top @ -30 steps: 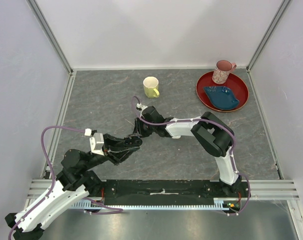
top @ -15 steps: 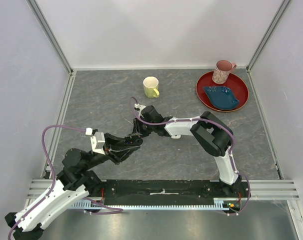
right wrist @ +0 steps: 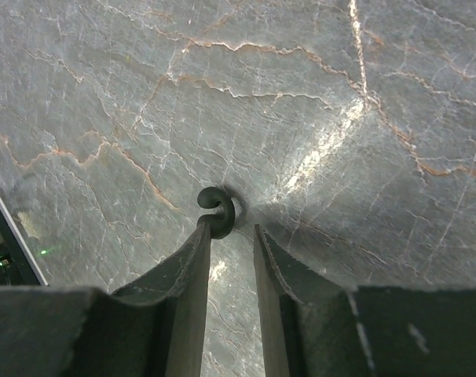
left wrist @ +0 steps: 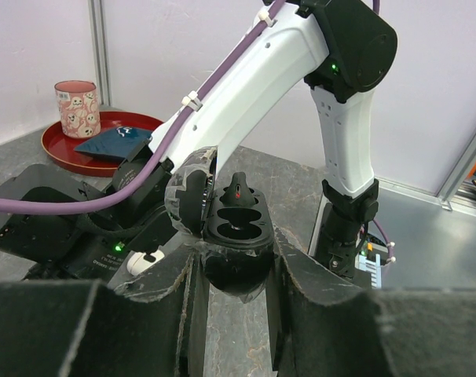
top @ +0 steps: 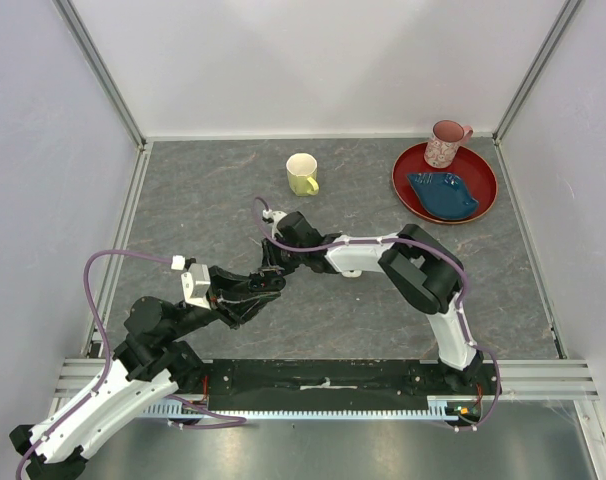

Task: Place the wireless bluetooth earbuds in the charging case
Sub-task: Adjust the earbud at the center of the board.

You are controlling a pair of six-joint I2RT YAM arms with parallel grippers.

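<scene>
My left gripper (left wrist: 234, 263) is shut on the open black charging case (left wrist: 238, 239) and holds it well above the table; its lid stands up on the left. One black earbud (left wrist: 239, 194) with a red dot sits at the case's far slot, and the near slot looks empty. A white earbud (left wrist: 141, 260) lies on the table left of the case, under the right arm. My right gripper (right wrist: 232, 229) points down at the table with its jaws a little apart and empty. A black earbud (right wrist: 218, 210) lies at the tip of its left finger. In the top view both grippers (top: 271, 272) meet mid-table.
A yellow mug (top: 302, 173) stands at the back centre. A red plate (top: 480, 172) at the back right holds a blue dish (top: 443, 192) and a pink cup (top: 445, 142). The right arm's white link (left wrist: 246, 86) crosses just behind the case.
The right arm's wrist has shifted a little up and to the left in the top view. The left arm with the case has barely moved.
</scene>
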